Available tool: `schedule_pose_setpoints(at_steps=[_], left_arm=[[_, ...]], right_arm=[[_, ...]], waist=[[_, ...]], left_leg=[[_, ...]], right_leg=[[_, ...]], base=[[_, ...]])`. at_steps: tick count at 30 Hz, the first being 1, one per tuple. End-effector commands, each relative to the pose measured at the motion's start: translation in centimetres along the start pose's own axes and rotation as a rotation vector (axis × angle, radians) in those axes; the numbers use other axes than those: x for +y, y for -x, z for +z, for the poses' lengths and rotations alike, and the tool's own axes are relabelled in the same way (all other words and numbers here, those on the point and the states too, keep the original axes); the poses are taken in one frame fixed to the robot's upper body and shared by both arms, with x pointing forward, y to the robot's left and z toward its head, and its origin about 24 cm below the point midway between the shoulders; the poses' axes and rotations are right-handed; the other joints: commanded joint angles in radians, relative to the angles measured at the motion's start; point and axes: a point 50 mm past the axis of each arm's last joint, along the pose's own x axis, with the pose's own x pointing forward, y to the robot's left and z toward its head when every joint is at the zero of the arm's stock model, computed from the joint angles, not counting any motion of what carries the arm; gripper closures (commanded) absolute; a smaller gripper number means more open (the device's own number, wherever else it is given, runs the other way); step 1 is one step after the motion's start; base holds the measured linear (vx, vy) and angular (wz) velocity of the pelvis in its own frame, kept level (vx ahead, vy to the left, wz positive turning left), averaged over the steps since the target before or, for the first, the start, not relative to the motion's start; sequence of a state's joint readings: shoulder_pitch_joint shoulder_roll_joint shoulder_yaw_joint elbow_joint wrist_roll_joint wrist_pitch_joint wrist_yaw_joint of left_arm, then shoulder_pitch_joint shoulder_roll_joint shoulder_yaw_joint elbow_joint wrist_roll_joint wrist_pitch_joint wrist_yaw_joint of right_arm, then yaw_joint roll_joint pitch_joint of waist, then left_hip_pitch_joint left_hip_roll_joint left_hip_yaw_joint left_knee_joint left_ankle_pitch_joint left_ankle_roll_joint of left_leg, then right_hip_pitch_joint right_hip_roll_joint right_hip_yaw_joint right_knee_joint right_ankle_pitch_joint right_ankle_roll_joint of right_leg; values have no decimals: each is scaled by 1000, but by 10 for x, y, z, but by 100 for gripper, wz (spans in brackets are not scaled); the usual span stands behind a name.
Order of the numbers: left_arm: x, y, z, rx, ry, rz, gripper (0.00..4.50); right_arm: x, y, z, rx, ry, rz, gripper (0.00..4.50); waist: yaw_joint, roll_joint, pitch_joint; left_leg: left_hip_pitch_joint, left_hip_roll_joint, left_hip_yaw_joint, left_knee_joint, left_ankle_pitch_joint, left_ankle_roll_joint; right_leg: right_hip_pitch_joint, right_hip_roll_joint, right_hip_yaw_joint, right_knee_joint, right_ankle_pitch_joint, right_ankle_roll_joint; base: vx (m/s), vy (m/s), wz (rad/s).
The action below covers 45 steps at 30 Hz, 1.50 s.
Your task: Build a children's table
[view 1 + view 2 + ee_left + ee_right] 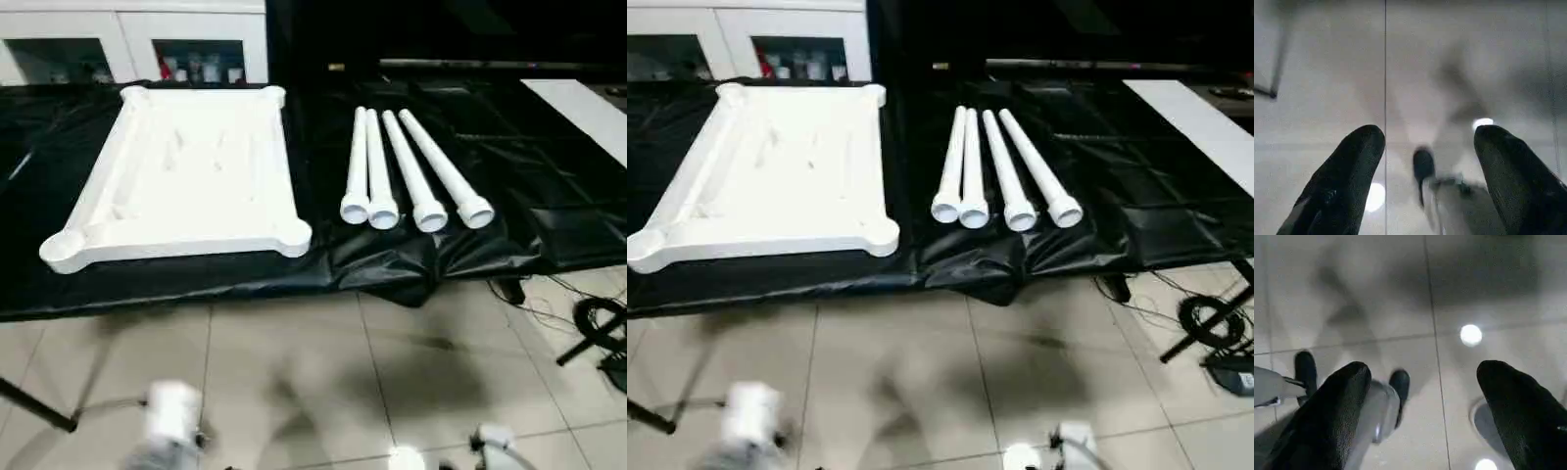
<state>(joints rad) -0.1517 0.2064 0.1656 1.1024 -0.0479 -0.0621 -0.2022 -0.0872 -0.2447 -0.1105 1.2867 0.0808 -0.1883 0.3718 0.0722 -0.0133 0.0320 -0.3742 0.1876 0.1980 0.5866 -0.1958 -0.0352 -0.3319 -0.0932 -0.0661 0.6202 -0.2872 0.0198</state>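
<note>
White tabletop (186,181) lies underside up at ten o'clock, four legs (407,171) at one; left gripper (1425,161) and right gripper (1422,401) spread, empty.

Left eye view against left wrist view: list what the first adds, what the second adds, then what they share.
Left eye view adds: the white table top lying flat on a black sheet, four white legs side by side to its right, a glass-door cabinet behind, and cables on the floor. Left wrist view adds: the left claw, its black fingers spread apart, holding nothing. Shared: the pale tiled floor.
</note>
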Motion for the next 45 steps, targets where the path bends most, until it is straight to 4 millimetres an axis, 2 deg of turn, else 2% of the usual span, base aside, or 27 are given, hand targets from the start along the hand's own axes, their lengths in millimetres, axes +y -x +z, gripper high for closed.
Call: schedule_pose_setpoints(at_steps=[1,6,11,14,17,18,19,20,21,22,23,25,26,27,28,30,31,33,34,36,37,38,39,40,42,44,45], left_arm=[[-2,8,5,-109,-36,-46,100],[6,25,19,-278,-36,-65,100],[2,61,40,-467,-110,-218,100],[7,74,52,-524,-124,-228,100],[18,93,79,-627,-141,-225,100],[19,97,86,-646,-141,-230,100],[22,103,99,-681,-145,-238,100],[23,108,110,-709,-152,-249,100],[24,112,117,-723,-156,-258,100],[23,113,121,-729,-162,-263,100],[22,116,128,-738,-171,-271,100],[20,114,131,-727,-201,-273,100],[19,113,130,-722,-209,-271,100],[17,111,130,-712,-224,-267,100],[12,110,131,-714,-224,-273,100],[0,114,144,-762,-196,-295,100],[-3,117,149,-779,-187,-303,100],[-8,120,165,-820,-172,-300,100],[-11,123,181,-859,-156,-283,100],[-11,124,197,-899,-142,-242,100],[-11,124,197,-899,-142,-241,100],[-11,121,215,-941,-122,-167,100],[-12,118,225,-956,-117,-104,100],[-12,114,228,-943,-118,-70,100],[-18,107,228,-912,-123,-40,100],[-24,101,225,-874,-123,0,100],[-29,95,220,-832,-126,17,100]], right_arm=[[-9,6,8,-88,39,31,58],[-13,14,10,-190,72,63,58],[-6,19,17,-329,79,134,58],[-2,20,21,-386,81,181,58],[3,23,26,-465,73,229,58],[14,25,66,-581,111,248,58],[38,45,126,-753,147,302,58],[58,69,160,-852,170,360,58],[70,85,176,-906,185,402,58],[71,88,181,-919,195,410,58],[74,92,190,-939,212,423,58],[76,92,195,-943,245,437,58],[77,92,195,-943,250,437,58],[78,90,195,-944,257,437,58],[81,87,194,-942,265,452,58],[89,93,196,-937,251,470,58],[91,97,198,-934,239,469,58],[95,104,207,-936,214,461,58],[98,108,217,-946,200,449,58],[98,108,229,-970,216,374,58],[98,108,229,-970,216,373,58],[92,100,244,-979,251,173,58],[88,92,252,-946,263,58,58],[87,88,256,-928,256,35,58],[87,86,263,-933,211,38,58],[90,85,270,-943,195,36,58],[94,85,276,-949,187,50,58]], waist=[[7,-4,-27],[20,-5,-26],[13,-6,-14],[10,-2,-15],[8,1,-17],[8,2,-17],[21,0,3],[22,-7,-12],[12,-12,-23],[9,-2,-21],[8,6,-16],[10,6,-18],[13,11,-13],[12,11,-18],[11,1,-25],[11,-14,-38],[16,-4,-40],[14,-13,-42],[15,-11,-40],[12,-11,-30],[9,-19,-26],[10,-21,-26],[1,-18,-25],[-1,-18,-31],[0,-17,-30],[1,-23,-38],[-2,-15,-43]], left_leg=[[10,79,-33,-77,-204,111],[12,80,-31,-76,-205,101],[9,82,-29,-85,-260,93],[13,79,-27,-86,-280,77],[13,76,-28,-85,-269,69],[13,75,-28,-85,-259,71],[16,70,-37,-92,-207,84],[17,74,-38,-86,-196,91],[1,64,-49,-86,-108,101],[6,61,-46,-86,-98,91],[20,63,-35,-89,-179,60],[26,60,-27,-89,-219,10],[31,60,-25,-95,-255,-8],[38,61,-26,-99,-296,-42],[35,61,-30,-99,-290,-61],[26,57,-34,-87,-189,-54],[28,54,-37,-81,-109,-44],[20,47,-32,-72,-45,-20],[20,46,-31,-71,-51,-16],[18,46,-27,-82,-145,-37],[15,47,-29,-88,-174,-54],[20,47,-28,-87,-194,-59],[23,44,-26,-87,-205,-88],[31,44,-28,-84,-202,-108],[26,45,-28,-84,-189,-106],[26,43,-29,-77,-155,-95],[29,48,-37,-73,-95,-111]], right_leg=[[10,-85,45,-76,63,-272],[10,-82,48,-74,84,-259],[3,-75,50,-82,-4,-265],[1,-70,52,-85,-39,-253],[2,-64,53,-80,-17,-250],[1,-63,52,-80,-6,-251],[10,-44,55,-83,42,-197],[14,-49,54,-69,88,-178],[32,-51,45,-57,154,-136],[15,-49,47,-61,138,-117],[-5,-52,55,-73,35,-124],[-10,-49,61,-83,-40,-127],[-19,-49,64,-91,-78,-126],[-19,-44,64,-92,-98,-119],[-14,-42,63,-86,-52,-117],[-2,-35,61,-68,127,-120],[-2,-28,58,-58,254,-122],[2,-28,57,-49,347,-129],[-1,-30,58,-50,335,-130],[-2,-38,63,-63,155,-127],[-1,-39,63,-68,57,-110],[-4,-40,66,-73,16,-103],[-13,-36,69,-77,-48,-99],[-13,-37,71,-74,-66,-95],[-11,-37,71,-73,-30,-87],[-7,-35,69,-64,53,-86],[-6,-18,58,-48,177,-102]], base=[[0,0,0],[0,0,0],[0,0,0],[0,0,0],[0,0,0],[0,0,0],[0,0,0],[0,0,0],[-50,-1,-23],[-50,-1,-23],[0,0,0],[0,0,0],[0,0,0],[0,0,0],[0,0,0],[0,0,0],[0,0,0],[0,0,0],[0,0,0],[0,0,0],[0,0,0],[0,0,0],[0,0,0],[0,0,0],[0,0,0],[0,0,0],[0,0,0]])
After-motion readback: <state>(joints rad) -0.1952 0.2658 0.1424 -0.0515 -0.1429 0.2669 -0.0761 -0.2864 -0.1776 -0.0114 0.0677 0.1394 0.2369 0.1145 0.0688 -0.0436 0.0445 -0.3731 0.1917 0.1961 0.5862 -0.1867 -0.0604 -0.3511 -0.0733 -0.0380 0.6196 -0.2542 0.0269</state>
